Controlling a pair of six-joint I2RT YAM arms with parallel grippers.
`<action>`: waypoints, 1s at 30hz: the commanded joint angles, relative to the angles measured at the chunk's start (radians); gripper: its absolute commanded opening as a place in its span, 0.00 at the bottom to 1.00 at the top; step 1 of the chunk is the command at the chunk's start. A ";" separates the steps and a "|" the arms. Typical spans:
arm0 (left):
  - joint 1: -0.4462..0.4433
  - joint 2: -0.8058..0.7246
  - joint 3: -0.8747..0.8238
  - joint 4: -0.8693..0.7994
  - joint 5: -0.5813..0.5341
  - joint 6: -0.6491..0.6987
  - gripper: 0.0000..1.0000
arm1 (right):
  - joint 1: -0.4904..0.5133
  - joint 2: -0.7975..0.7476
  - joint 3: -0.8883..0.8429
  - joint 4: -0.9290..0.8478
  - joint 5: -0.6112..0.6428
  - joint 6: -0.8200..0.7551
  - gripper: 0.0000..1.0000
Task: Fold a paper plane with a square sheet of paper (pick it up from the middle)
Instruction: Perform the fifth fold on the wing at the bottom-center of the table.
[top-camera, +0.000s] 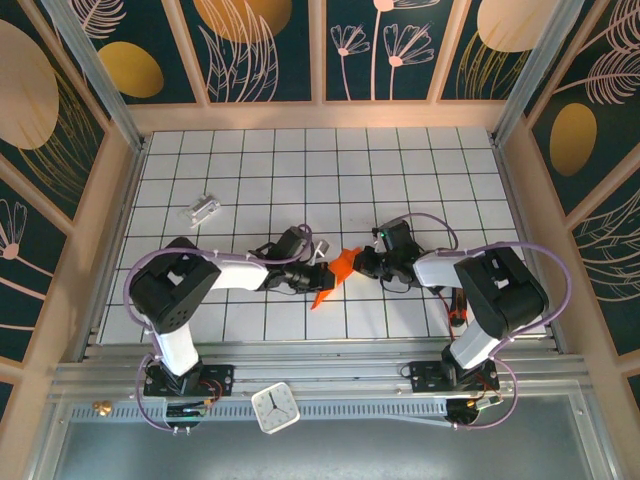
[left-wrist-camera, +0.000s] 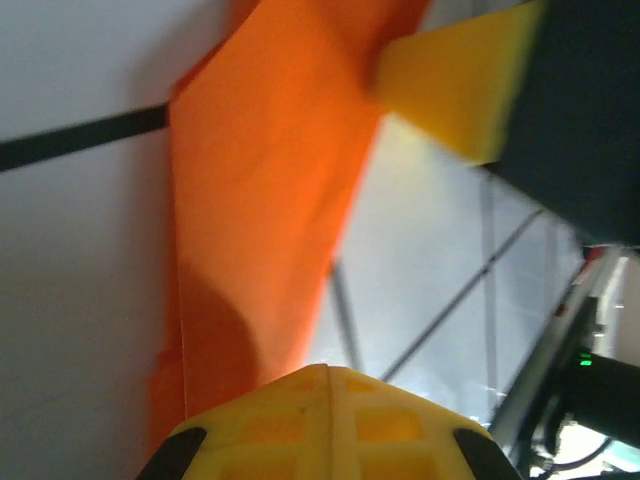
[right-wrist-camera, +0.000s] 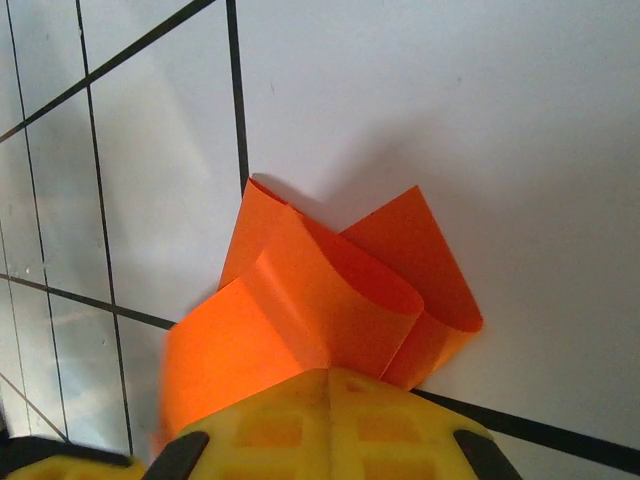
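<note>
Square sheet of paper (top-camera: 335, 276), partly folded, is found mid-table between both grippers. Right gripper (top-camera: 362, 262) is seen pinched on its folds; left gripper (top-camera: 318, 273) closure cannot be told. Paper is judged light, limp and crease-prone, and is best held at the centre fold.

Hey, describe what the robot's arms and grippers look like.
The left arm and right arm have white links with bulky black joint housings and looping lavender cables. The right one shows a green light. Their finger pads are yellow with a waffle grid.
</note>
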 joint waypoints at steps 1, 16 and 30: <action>0.014 0.029 0.010 -0.098 -0.040 0.069 0.00 | 0.016 0.050 -0.008 -0.119 0.018 -0.012 0.06; 0.018 0.034 -0.132 -0.107 -0.030 0.101 0.00 | -0.143 0.093 0.031 -0.123 -0.065 -0.082 0.07; 0.017 0.036 -0.140 -0.102 -0.025 0.104 0.00 | -0.259 0.136 0.111 -0.133 -0.093 -0.111 0.07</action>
